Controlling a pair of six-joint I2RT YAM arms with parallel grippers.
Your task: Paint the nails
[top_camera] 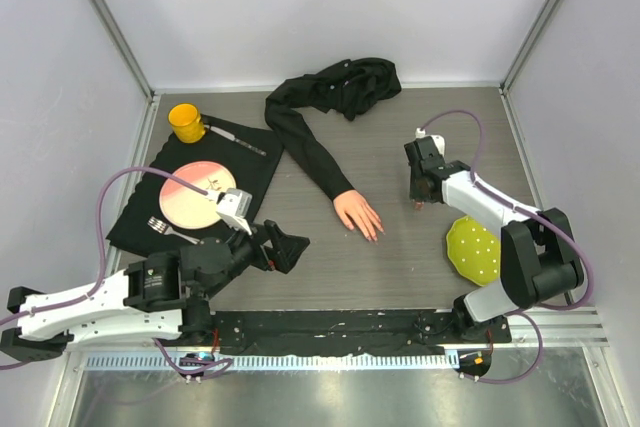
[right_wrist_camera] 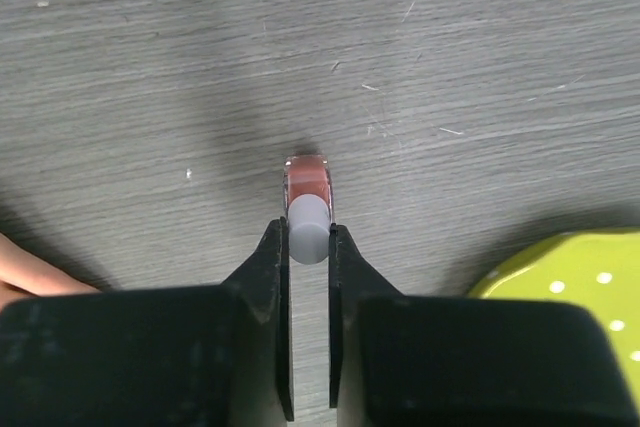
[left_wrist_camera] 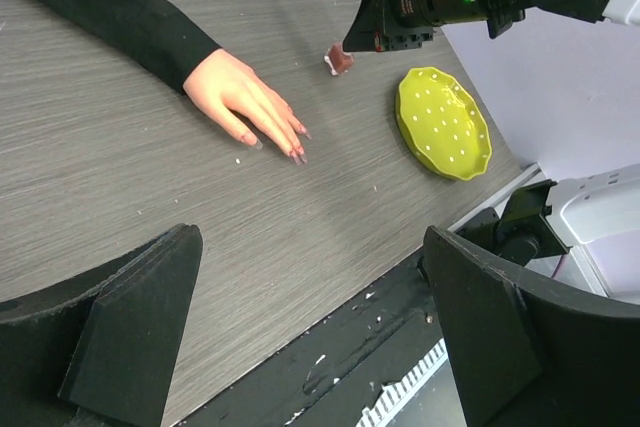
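The right gripper (right_wrist_camera: pixel 308 239) has its 2 fingers pinched onto the white cap of a small polish bottle (right_wrist_camera: pixel 308 185) — the cap sits between the pads, and the reddish glass body stands upright on the table (top_camera: pixel 400 147). Near it, toward the right and the near edge, lies a yellow-green dotted plate (top_camera: pixel 474 250), close to the bottle but not touching it.

To the left of the bottle, and apart from it, the mannequin hand (top_camera: pixel 358 214) rests palm down with its fingers pointing toward the near edge. The nails (left_wrist_camera: pixel 298 152) show pinkish-red at the fingertips. A long black sleeve (top_camera: pixel 305 142) runs from the wrist back to a bunched heap at the far wall.

The left gripper (left_wrist_camera: pixel 310 247) hangs high over the near-left part of the table with its jaws spread wide and nothing between them, facing the hand. Beyond it a black mat (top_camera: pixel 255 162) carries a pink plate (top_camera: pixel 195 195), a fork (top_camera: pixel 165 227) and a knife (top_camera: pixel 235 137) — a yellow cup (top_camera: pixel 186 120) stands at its far corner.
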